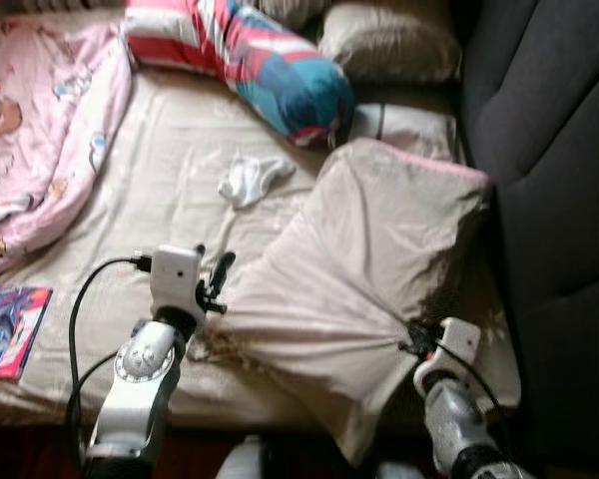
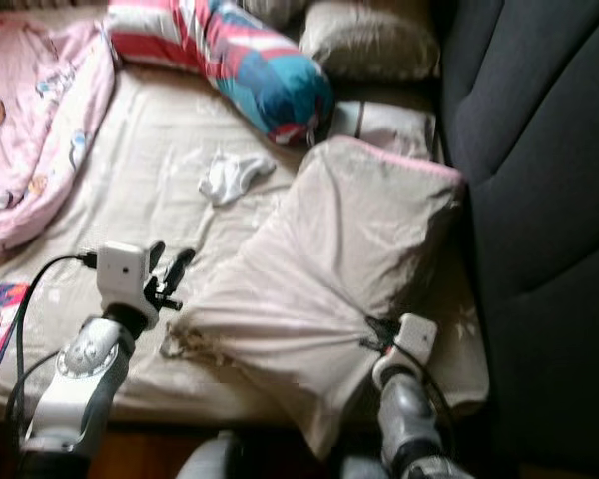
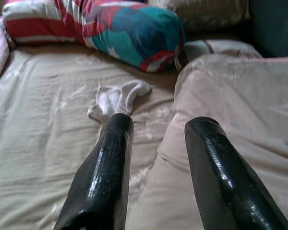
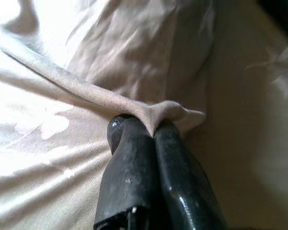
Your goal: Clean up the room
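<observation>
Beige blanket [image 1: 369,269] lying rumpled across the bed [image 1: 160,150], near the dark headboard [image 1: 549,150]. Soft, light, floppy; best taken by corners. Right gripper [image 4: 151,125] pinching a fabric fold. Left gripper [image 3: 156,129] spread wide at its edge.
</observation>
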